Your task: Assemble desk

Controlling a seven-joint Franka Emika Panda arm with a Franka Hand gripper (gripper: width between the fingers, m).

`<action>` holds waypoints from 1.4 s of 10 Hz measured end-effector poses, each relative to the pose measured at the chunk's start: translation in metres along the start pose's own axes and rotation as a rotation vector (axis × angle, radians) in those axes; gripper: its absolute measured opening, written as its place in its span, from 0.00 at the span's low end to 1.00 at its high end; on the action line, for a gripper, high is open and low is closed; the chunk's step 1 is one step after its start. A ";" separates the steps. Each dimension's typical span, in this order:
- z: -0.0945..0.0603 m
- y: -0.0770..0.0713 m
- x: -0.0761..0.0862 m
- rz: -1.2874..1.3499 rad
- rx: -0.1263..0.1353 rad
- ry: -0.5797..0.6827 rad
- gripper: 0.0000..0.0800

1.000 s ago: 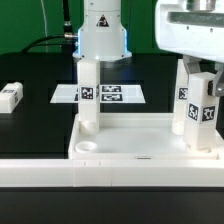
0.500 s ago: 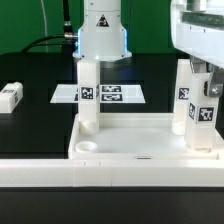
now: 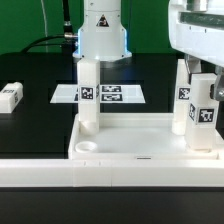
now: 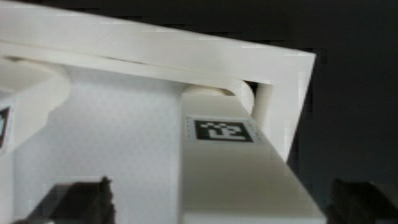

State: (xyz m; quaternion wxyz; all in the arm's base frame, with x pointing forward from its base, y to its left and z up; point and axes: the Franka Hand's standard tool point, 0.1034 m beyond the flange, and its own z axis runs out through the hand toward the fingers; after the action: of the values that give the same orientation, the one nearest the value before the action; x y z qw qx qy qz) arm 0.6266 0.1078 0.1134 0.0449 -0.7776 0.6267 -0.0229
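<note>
1. The desk panel (image 3: 130, 135) lies flat at the front of the black table (image 3: 30, 130), rim up. Its front edge sits against the white border rail (image 3: 40, 172).
2. Done, by the look of it: three legs stand upright in corner sockets. These are the far-left leg (image 3: 88, 95), the far-right leg (image 3: 184, 97) and the near-right leg (image 3: 206, 118). You cannot tell from here whether each is fully seated.
3. Left to do: the empty socket (image 3: 88, 146) at the near corner on the exterior view's left needs the loose leg (image 3: 10, 97). That leg lies on its side well apart from the panel, at that view's left edge.
4. Your gripper (image 3: 203, 75) straddles the top of the near-right leg. The wrist view shows the jaws spread, with a dark gap between one of the fingers (image 4: 368, 200) and the leg, so nothing is pinched.
5. Room: straight up is clear. The far-right leg stands just beside the gripper, so avoid swinging sideways low. The marker board (image 3: 112, 94) and the robot base (image 3: 102, 35) lie behind the panel. The table between the panel and the loose leg is open.
</note>
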 end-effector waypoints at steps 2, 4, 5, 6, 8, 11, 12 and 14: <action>0.000 0.000 -0.001 -0.170 0.000 0.001 0.81; 0.000 0.000 0.000 -0.300 0.000 0.001 0.81; 0.000 0.000 0.000 -0.375 0.000 0.002 0.81; 0.000 0.000 0.000 -0.434 -0.004 0.003 0.81; 0.001 0.003 0.001 -0.681 -0.034 0.015 0.81; 0.002 0.005 0.001 -1.016 -0.083 0.049 0.81; 0.002 0.005 0.002 -1.122 -0.087 0.046 0.81; 0.003 0.006 0.003 -1.244 -0.093 0.042 0.81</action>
State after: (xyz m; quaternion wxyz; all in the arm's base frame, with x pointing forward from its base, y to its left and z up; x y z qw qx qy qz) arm 0.6219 0.1035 0.1095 -0.0230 -0.9976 0.0574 -0.0325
